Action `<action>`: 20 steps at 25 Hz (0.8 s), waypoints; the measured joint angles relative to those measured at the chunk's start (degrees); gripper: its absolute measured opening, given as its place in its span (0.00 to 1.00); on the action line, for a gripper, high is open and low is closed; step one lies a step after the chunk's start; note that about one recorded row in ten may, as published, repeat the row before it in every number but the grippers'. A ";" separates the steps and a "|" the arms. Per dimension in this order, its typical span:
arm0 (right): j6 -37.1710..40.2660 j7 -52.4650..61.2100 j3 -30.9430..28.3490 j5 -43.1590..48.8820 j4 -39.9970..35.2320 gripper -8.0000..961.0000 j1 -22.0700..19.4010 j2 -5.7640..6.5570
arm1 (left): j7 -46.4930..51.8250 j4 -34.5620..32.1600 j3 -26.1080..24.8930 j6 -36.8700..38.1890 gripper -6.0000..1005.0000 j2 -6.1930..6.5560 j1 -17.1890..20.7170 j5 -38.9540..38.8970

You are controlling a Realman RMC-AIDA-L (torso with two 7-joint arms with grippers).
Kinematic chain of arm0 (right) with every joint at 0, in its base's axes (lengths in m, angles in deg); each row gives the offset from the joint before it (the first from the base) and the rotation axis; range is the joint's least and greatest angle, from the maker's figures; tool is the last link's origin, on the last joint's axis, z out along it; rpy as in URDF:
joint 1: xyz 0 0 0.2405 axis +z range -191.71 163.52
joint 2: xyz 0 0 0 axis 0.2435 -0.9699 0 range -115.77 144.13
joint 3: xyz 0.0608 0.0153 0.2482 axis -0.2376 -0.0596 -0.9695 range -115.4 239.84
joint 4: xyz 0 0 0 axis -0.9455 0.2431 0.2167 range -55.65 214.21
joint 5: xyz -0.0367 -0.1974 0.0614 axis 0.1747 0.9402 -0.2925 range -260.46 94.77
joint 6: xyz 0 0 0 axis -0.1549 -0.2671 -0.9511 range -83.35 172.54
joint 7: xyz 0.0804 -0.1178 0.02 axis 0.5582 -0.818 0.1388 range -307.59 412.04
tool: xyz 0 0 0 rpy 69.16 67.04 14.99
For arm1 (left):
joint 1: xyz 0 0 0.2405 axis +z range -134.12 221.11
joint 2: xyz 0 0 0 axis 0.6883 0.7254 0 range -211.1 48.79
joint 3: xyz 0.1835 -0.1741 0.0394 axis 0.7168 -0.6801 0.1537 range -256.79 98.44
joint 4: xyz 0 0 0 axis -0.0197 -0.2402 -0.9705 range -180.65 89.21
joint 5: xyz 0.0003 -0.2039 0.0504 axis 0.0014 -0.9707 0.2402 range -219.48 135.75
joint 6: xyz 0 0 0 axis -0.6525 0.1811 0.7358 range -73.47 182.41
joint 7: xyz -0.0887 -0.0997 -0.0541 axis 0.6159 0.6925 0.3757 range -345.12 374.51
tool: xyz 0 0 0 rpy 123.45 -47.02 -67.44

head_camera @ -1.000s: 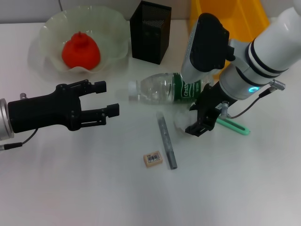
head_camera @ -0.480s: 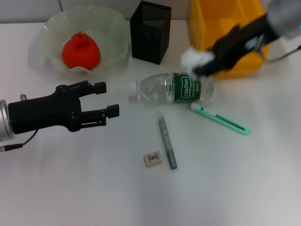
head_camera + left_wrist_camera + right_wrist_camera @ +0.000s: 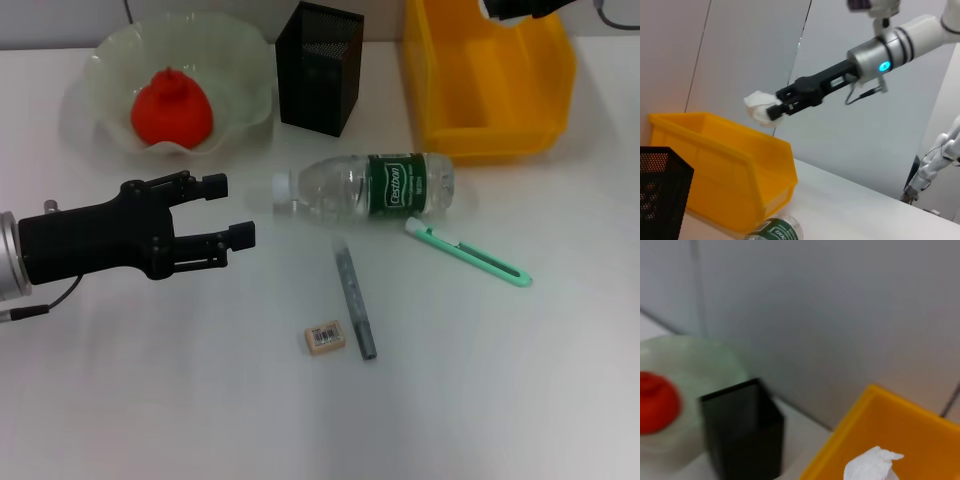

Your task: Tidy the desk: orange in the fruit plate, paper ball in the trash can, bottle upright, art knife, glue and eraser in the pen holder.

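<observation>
The right end effector (image 3: 774, 111) releases the paper ball (image 3: 759, 106), a light, soft, crushable wad needing only gentle grip, above the yellow trash can (image 3: 730, 172); the left end effector (image 3: 228, 210) hangs spread.

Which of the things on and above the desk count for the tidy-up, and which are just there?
For the job: orange in fruit plate; paper ball leaving right gripper above yellow trash bin; bottle lying down; art knife; glue stick; eraser; pen holder.

Just there: nothing else on the desk; left gripper open, idle.
</observation>
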 joint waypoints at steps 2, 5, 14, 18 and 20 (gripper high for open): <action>-4.33 -0.06 0.17 0.36 4.07 0.68 0.99 0.22 | 0.01 0.01 0.00 0.03 0.83 0.02 -0.05 0.00; -9.24 -0.33 1.01 1.10 8.24 0.70 2.15 0.24 | 0.02 -0.07 0.00 0.06 0.83 0.05 -0.09 0.00; -13.61 -0.67 1.67 0.89 8.22 0.78 1.58 -0.78 | 0.03 -0.18 0.00 0.14 0.83 0.14 0.03 0.00; -11.84 -1.77 1.75 -6.63 4.08 0.82 -0.83 -0.75 | 0.03 -0.10 0.00 0.26 0.83 0.17 -0.06 0.00; -2.62 -6.73 1.81 -15.81 -0.94 0.84 -3.34 -0.18 | 0.04 -0.16 0.00 0.46 0.83 0.18 0.01 0.00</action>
